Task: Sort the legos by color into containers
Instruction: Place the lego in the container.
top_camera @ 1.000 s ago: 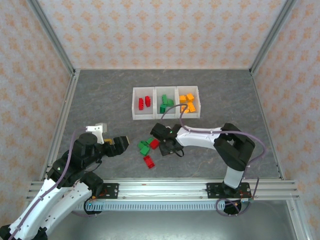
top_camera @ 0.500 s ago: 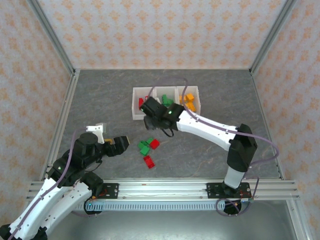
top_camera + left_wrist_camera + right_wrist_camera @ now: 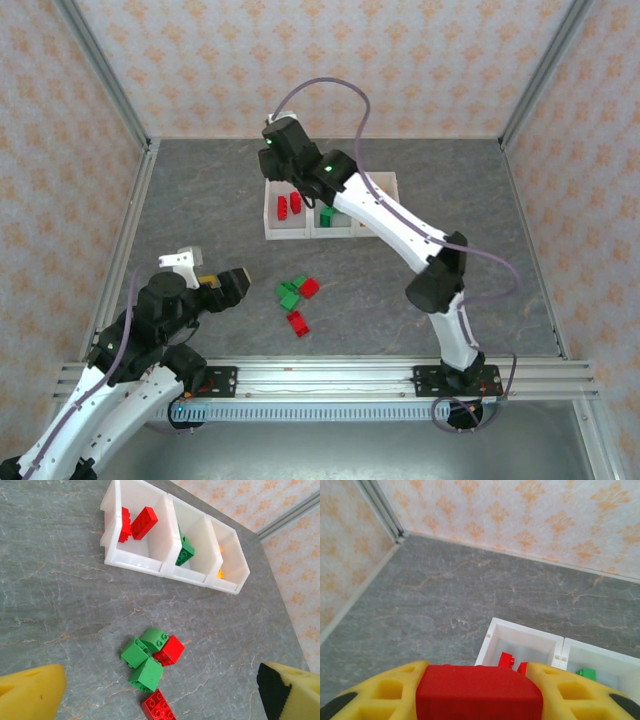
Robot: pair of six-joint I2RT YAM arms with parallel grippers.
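Right pincer (image 3: 279,148) near containers (image 3: 285,233), legos (image 3: 291,296) apart

Containers (image 3: 285,235): right compartment and part of the middle one hidden under the right arm (image 3: 385,212).
Orange legos (image 3: 220,573): mostly hidden behind a compartment wall.
Red lego (image 3: 479,700) in right gripper (image 3: 479,686): near side cut off by the picture's edge.
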